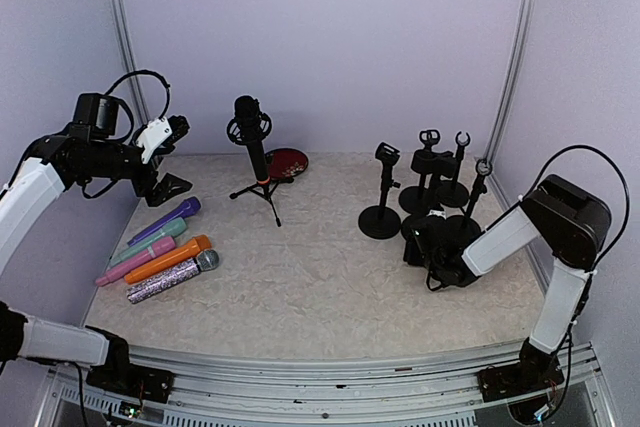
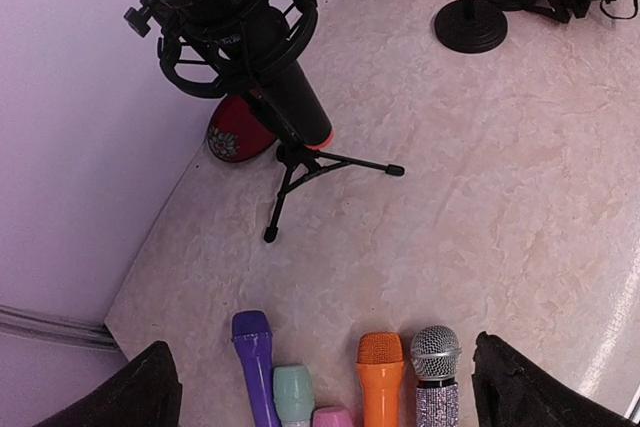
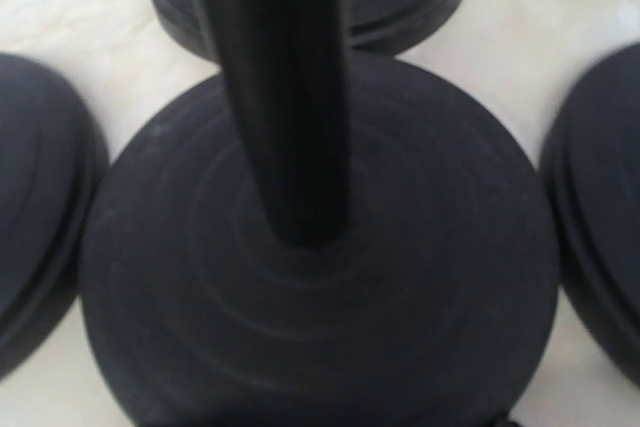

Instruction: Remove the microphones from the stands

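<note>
Left arm raised over the left rear corner of the tabletop (image 1: 330,297). Left gripper (image 1: 172,155) wide open and holding nothing; in its wrist view the two dark fingers (image 2: 145,392) sit at the bottom corners with the handheld mics on the tabletop below showing between them

Black microphone (image 1: 250,119) seated in a ring-shaped shock mount atop a small tripod stand (image 1: 265,187), rear centre-left of the tabletop. Microphone tilted, head up, orange band low on its body. Left gripper well apart from it, not touching

Red bowl (image 1: 288,162) just behind the tripod stand, partly hidden by it

Five handheld mics lie side by side at the left front:
- purple mic (image 1: 165,219)
- mint mic (image 1: 150,239)
- pink mic (image 1: 135,260)
- orange mic (image 1: 170,258)
- silver glitter mic (image 1: 172,278)

Cluster of black round-base stands (image 1: 380,197) at the right, each upright with an empty clip on top

Right arm reaches low into that cluster; right gripper (image 1: 422,245) down among the bases. Right wrist view is filled by one round base (image 3: 320,287) and its post (image 3: 280,97), very close and blurred, neighbouring bases at the edges. The fingers do not show there, so cannot tell whether this gripper is open or closed on the post
</note>
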Controlling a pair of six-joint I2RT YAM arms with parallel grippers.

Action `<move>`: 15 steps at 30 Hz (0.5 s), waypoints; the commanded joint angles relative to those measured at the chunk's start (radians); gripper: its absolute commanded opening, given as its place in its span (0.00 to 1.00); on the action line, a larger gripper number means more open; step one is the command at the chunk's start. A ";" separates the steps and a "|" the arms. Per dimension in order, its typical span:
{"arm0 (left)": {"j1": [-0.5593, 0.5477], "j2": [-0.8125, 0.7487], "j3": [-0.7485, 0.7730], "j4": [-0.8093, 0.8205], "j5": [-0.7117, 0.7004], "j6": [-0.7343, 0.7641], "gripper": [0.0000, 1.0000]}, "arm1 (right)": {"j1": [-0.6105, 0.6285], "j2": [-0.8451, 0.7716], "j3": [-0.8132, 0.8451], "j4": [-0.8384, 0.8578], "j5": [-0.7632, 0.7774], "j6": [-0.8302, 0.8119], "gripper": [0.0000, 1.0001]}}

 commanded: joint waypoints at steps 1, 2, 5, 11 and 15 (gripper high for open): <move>0.009 0.010 0.004 0.020 0.001 -0.026 0.99 | -0.053 0.066 0.019 -0.041 -0.096 -0.062 0.71; 0.010 0.013 0.004 0.022 0.001 -0.031 0.99 | -0.055 0.064 0.023 -0.038 -0.102 -0.071 0.72; 0.013 0.028 0.002 0.027 0.004 -0.050 0.99 | -0.049 0.021 0.016 -0.030 -0.132 -0.082 0.77; 0.029 0.062 -0.016 0.038 0.041 -0.094 0.99 | 0.117 -0.181 -0.038 -0.091 -0.058 -0.062 0.95; 0.034 0.079 -0.028 0.045 0.062 -0.107 0.99 | 0.278 -0.272 0.018 -0.155 -0.037 -0.056 0.96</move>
